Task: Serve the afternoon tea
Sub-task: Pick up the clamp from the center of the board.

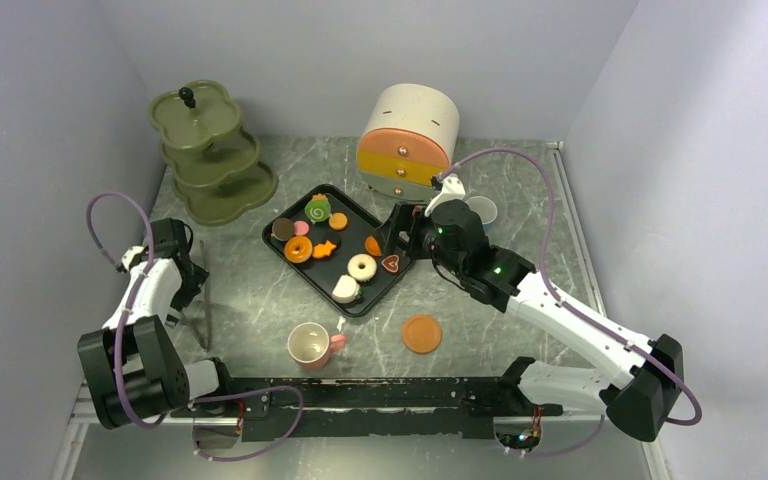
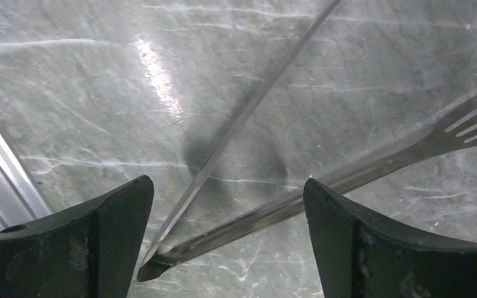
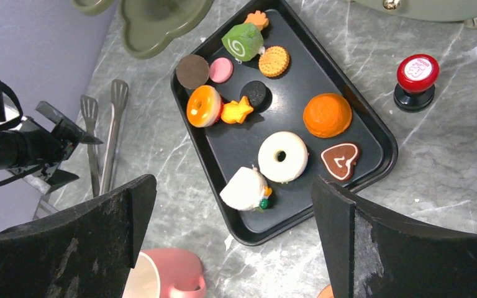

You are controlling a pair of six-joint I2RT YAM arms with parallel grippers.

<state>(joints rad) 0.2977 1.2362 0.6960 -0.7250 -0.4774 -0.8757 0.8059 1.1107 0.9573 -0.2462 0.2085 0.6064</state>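
A black tray (image 1: 372, 291) holds the pastries: an orange doughnut (image 1: 298, 249), a white doughnut (image 1: 362, 267), a green swirl roll (image 1: 318, 210) and cookies. In the right wrist view I see the same roll (image 3: 243, 41), orange doughnut (image 3: 200, 105), white doughnut (image 3: 282, 156) and a heart cookie (image 3: 340, 160). A pink cup (image 1: 310, 345) and an orange saucer (image 1: 422, 333) stand in front of the tray. A blue cup (image 1: 482, 210) is partly hidden behind my right arm. My right gripper (image 1: 400, 232) (image 3: 233, 183) is open and empty above the tray's right edge. My left gripper (image 1: 196, 268) (image 2: 227, 192) is open above metal tongs (image 2: 298, 195).
The olive tiered stand (image 1: 210, 150) is at the back left. A round drawer cabinet (image 1: 408, 140) stands at the back. The tongs (image 1: 203, 310) lie left of the tray. A red-topped knob (image 3: 417, 77) stands right of the tray. Walls close in on both sides.
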